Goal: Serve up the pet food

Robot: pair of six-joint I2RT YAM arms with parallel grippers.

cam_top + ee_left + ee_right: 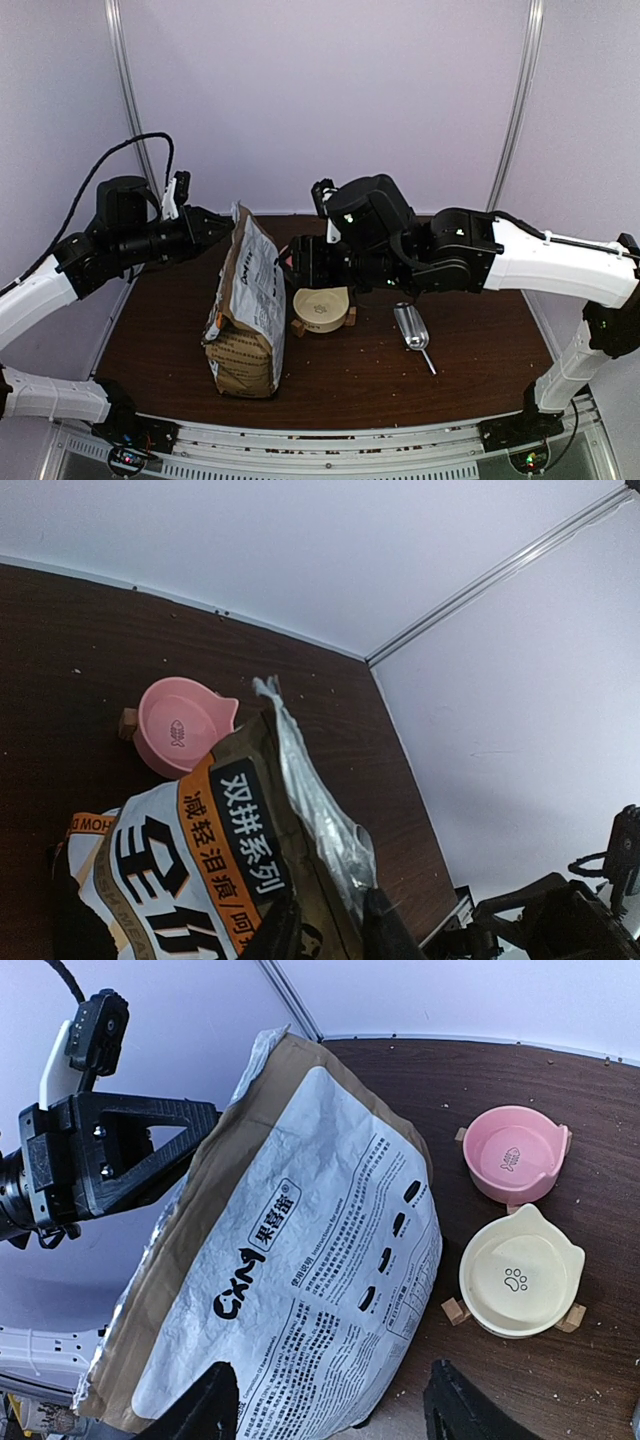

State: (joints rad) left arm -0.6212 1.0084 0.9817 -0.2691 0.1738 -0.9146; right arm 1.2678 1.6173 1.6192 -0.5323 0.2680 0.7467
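Seemingly the kibble is hidden in the bag (250, 300); left hand (330, 920) straddles the bag's top lip, grip unclear; right hand (330, 1410), spread apart, hovers just beside its printed face.

Crinkled matt paper bag (300, 1260) with shiny foil lining; matt wood-grain table (400, 390); smooth pink bowl (510, 1155) and cream bowl (520, 1280); shiny metal scoop (410, 325); matt black plastic left end effector (205, 1120).
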